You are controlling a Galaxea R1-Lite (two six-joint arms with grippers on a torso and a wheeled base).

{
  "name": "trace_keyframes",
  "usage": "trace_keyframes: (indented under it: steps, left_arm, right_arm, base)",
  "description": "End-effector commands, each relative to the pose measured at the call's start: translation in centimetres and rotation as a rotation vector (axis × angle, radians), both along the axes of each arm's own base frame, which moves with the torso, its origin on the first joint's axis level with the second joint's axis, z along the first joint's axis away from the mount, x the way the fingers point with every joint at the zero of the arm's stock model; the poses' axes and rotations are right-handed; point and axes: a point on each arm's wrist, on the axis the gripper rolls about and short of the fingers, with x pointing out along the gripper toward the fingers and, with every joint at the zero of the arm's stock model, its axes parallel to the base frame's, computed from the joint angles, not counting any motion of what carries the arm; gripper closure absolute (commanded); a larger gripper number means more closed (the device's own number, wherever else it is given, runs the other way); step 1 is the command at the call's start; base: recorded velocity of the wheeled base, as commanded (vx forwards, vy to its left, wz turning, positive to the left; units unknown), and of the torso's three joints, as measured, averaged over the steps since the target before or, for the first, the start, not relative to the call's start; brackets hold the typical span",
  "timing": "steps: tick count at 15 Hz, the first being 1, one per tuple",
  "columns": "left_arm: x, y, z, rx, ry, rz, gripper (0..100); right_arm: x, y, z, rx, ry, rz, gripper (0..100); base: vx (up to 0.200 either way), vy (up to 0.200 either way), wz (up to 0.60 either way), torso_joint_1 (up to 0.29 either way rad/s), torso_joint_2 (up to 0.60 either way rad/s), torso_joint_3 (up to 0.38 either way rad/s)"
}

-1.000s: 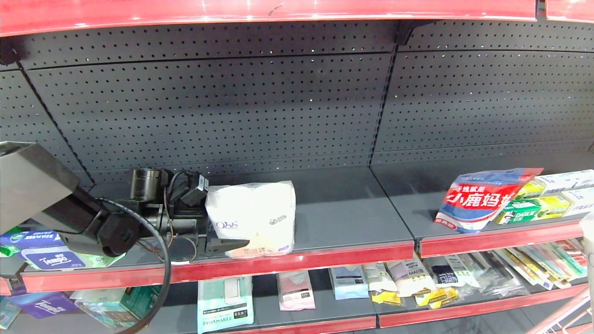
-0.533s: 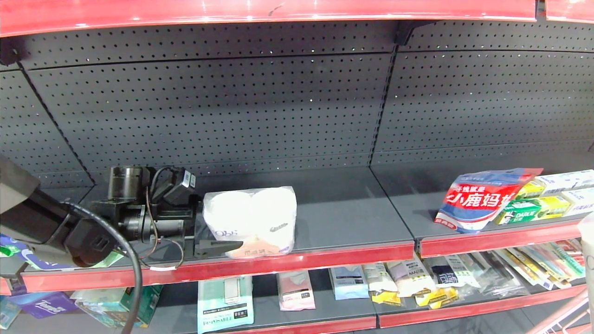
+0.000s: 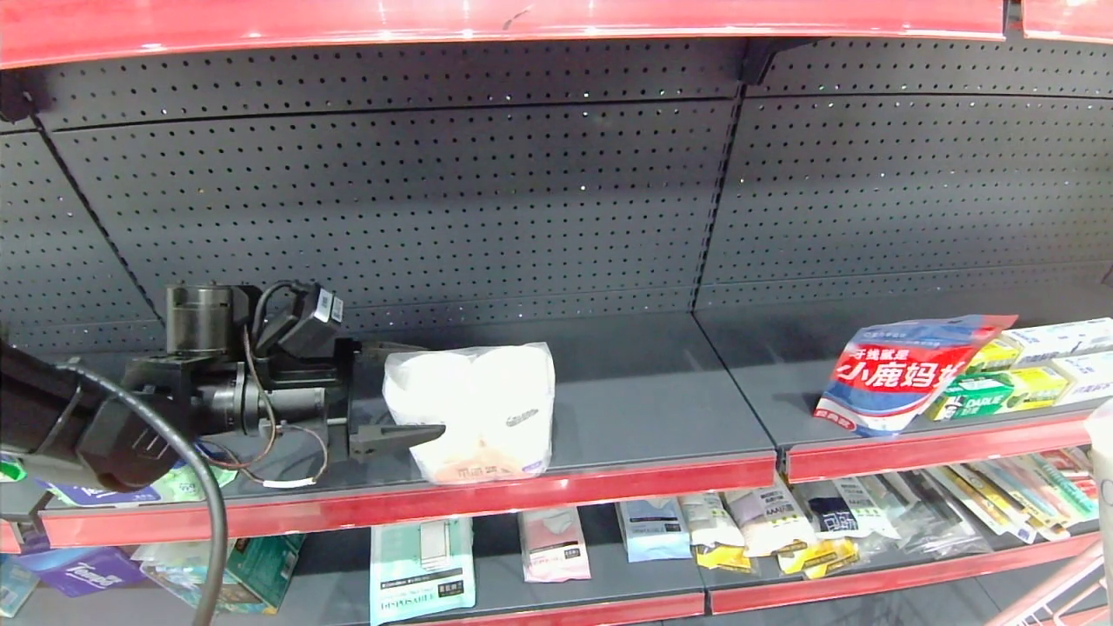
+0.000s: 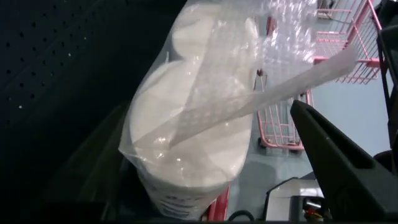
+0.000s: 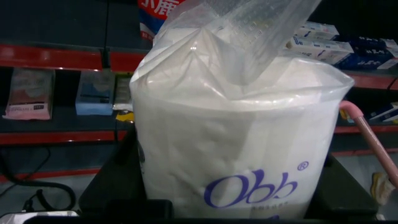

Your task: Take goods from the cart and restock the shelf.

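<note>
A white pack of paper rolls [image 3: 487, 400] in clear plastic stands on the dark shelf [image 3: 643, 391], near its red front edge. My left gripper [image 3: 417, 391] is open just left of the pack, with one finger [image 3: 400, 432] along its front side. In the left wrist view the pack [image 4: 186, 124] stands apart from that finger [image 4: 336, 162]. A second pack of white rolls [image 5: 236, 143] with blue lettering sits between the fingers [image 5: 115, 180] of my right gripper, which is shut on it. This pack's white edge [image 3: 1103, 487] shows at the far right.
A red-and-blue bag [image 3: 904, 369] and toothpaste boxes [image 3: 1026, 365] lie on the right shelf section. Tissue packs [image 3: 87, 487] sit under my left arm. Flat packets [image 3: 739, 522] fill the lower shelf. A pink cart [image 3: 1061, 591] stands at the lower right. The shelf between pack and bag is bare.
My left arm has drawn back to the left, and its finger now overlaps the pack less. The pack stays on the shelf, sitting more upright.
</note>
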Motion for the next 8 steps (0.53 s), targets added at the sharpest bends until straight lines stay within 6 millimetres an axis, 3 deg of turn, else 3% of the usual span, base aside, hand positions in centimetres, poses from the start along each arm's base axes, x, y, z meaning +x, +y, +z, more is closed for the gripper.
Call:
trace_keyframes:
  steps: [1, 5, 8]
  left_arm:
    - [-0.8, 0.1, 2.3, -0.021, -0.033, 0.010, 0]
    - [-0.7, 0.8, 3.9, -0.044, -0.104, 0.042, 0]
    - [-1.8, 1.0, 6.3, -0.100, -0.093, 0.061, 0]
  right_arm:
    - [0.0, 0.0, 0.0, 0.000, 0.001, 0.002, 100]
    - [0.1, 0.0, -0.1, 0.001, 0.007, 0.007, 100]
    - [0.2, 0.0, -0.2, 0.001, 0.014, 0.008, 100]
  base:
    - [0.000, 0.000, 0.00, 0.000, 0.00, 0.000]
    - [0.000, 0.000, 0.00, 0.000, 0.00, 0.000]
    - [0.000, 0.000, 0.00, 0.000, 0.00, 0.000]
